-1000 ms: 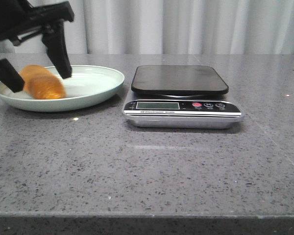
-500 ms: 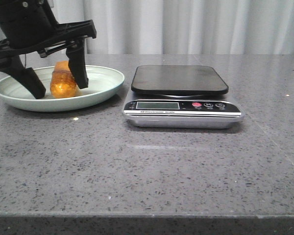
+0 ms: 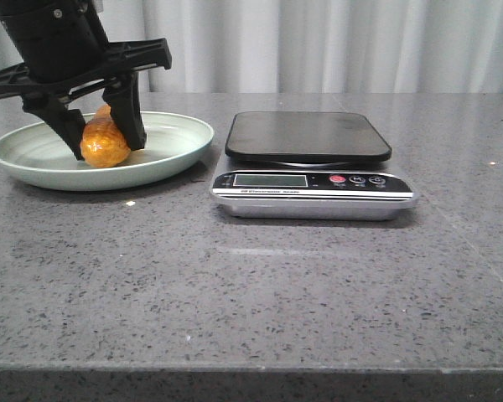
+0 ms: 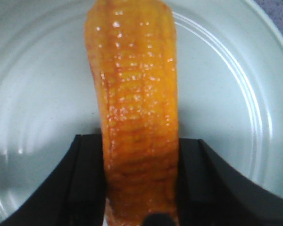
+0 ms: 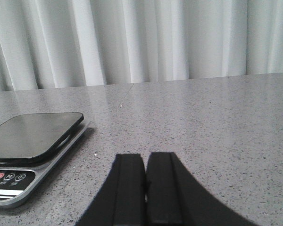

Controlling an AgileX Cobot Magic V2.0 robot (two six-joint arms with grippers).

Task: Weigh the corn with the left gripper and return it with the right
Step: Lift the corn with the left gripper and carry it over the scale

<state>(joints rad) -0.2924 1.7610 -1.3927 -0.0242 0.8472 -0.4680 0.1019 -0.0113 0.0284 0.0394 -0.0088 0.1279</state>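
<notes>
The orange-yellow corn (image 3: 106, 142) lies in the pale green plate (image 3: 172, 155) at the left of the table. My left gripper (image 3: 101, 144) reaches down into the plate with its two black fingers pressed against both sides of the corn. In the left wrist view the corn (image 4: 137, 103) fills the gap between the fingers (image 4: 87, 183) and still rests on the plate (image 4: 37, 94). My right gripper (image 5: 145, 162) is shut and empty, low over the table to the right of the scale (image 5: 33, 136); it is out of the front view.
The kitchen scale (image 3: 308, 163) with a dark platform and a blank display stands at mid table, just right of the plate. White curtains hang behind the table. The table's front edge runs along the bottom of the front view.
My left gripper has come down over the plate and its fingers have closed in from a wide spread onto the corn. The corn has turned end-on between them. The scale has not moved.
</notes>
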